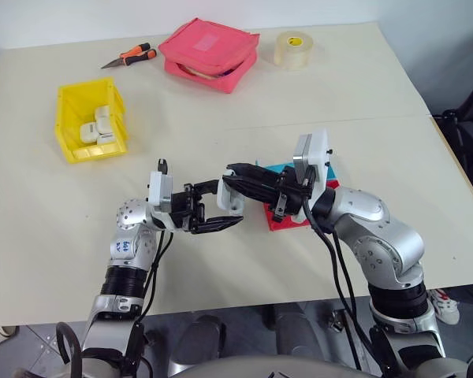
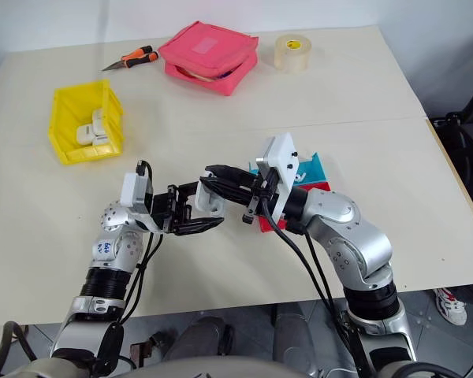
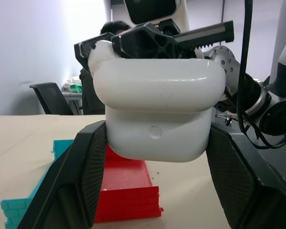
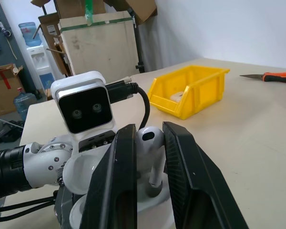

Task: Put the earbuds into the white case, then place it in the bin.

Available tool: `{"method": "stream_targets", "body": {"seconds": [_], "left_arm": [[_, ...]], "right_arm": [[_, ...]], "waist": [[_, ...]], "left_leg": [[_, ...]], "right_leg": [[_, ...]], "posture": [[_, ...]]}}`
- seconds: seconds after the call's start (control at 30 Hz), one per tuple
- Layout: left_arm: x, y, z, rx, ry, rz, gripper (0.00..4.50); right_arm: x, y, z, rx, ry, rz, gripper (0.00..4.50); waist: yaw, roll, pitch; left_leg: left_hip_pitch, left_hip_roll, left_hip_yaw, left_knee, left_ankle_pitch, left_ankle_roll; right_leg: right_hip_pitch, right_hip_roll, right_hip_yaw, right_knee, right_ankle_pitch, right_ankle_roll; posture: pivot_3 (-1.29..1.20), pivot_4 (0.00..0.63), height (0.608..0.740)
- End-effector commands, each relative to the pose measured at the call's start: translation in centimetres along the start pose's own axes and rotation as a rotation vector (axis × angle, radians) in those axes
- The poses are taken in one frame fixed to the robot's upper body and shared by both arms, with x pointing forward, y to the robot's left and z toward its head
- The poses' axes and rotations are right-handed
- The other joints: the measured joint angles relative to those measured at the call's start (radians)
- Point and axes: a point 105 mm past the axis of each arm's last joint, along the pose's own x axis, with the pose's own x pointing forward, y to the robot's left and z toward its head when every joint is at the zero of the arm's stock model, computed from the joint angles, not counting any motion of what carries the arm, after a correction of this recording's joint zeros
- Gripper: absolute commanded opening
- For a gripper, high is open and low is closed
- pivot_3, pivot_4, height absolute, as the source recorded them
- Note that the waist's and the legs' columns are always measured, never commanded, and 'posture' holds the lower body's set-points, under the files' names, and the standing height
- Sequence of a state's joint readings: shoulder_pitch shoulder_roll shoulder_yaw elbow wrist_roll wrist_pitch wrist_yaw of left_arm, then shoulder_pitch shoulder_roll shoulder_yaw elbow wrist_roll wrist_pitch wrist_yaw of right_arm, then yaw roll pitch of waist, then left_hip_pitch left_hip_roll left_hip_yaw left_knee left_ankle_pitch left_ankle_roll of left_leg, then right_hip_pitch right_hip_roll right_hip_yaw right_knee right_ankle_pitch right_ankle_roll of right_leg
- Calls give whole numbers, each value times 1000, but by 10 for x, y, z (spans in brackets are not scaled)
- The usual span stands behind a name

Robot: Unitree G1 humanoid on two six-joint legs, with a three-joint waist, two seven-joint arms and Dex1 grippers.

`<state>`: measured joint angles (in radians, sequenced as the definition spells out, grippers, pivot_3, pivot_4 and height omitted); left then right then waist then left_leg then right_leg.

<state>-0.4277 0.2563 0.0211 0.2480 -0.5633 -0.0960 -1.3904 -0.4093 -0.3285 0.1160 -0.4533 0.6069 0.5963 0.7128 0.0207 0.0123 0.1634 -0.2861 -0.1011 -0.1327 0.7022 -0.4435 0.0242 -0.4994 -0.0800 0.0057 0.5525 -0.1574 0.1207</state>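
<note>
The white case [image 3: 157,105] sits above the table in front of me, with my left gripper [image 1: 221,214] shut on its sides. In the right wrist view the case [image 4: 143,205] has its lid flipped open. One of the earbuds [image 4: 150,138], white with a short stem, is pinched in my right gripper [image 4: 149,131], stem down just over the open case. My right gripper [image 1: 230,178] reaches in from the right and meets the case [image 1: 233,201]. The yellow bin [image 1: 71,118] stands at the far left of the table and holds a few white items.
A red tray [image 1: 288,219] and a blue tray [image 1: 277,168] lie under my right forearm. A pink zippered pouch [image 1: 209,53], a tape roll [image 1: 292,49] and an orange-handled tool [image 1: 130,57] lie along the far edge.
</note>
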Motion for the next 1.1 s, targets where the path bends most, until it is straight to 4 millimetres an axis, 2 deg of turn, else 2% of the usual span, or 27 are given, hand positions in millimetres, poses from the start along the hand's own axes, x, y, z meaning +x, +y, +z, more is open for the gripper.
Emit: {"method": "stream_targets", "body": {"seconds": [0.03, 0.53, 1.1], "left_arm": [[13, 0, 20, 79, -50, -61, 2767], [13, 4, 23, 74, -41, -43, 2767], [12, 7, 25, 121, -24, -26, 2767]], "right_arm": [[-2, 1, -8, 4, 20, -2, 450], [-25, 7, -31, -24, 146, 14, 450], [-34, 3, -31, -72, 219, 38, 450]], "waist": [[0, 0, 0], [2, 0, 0], [4, 0, 0]], "left_leg": [[0, 0, 0, 0, 0, 0], [0, 0, 0, 0, 0, 0], [0, 0, 0, 0, 0, 0]], "right_leg": [[0, 0, 0, 0, 0, 0], [0, 0, 0, 0, 0, 0], [0, 0, 0, 0, 0, 0]], "posture": [[0, 150, 740], [0, 150, 740], [0, 150, 740]]}}
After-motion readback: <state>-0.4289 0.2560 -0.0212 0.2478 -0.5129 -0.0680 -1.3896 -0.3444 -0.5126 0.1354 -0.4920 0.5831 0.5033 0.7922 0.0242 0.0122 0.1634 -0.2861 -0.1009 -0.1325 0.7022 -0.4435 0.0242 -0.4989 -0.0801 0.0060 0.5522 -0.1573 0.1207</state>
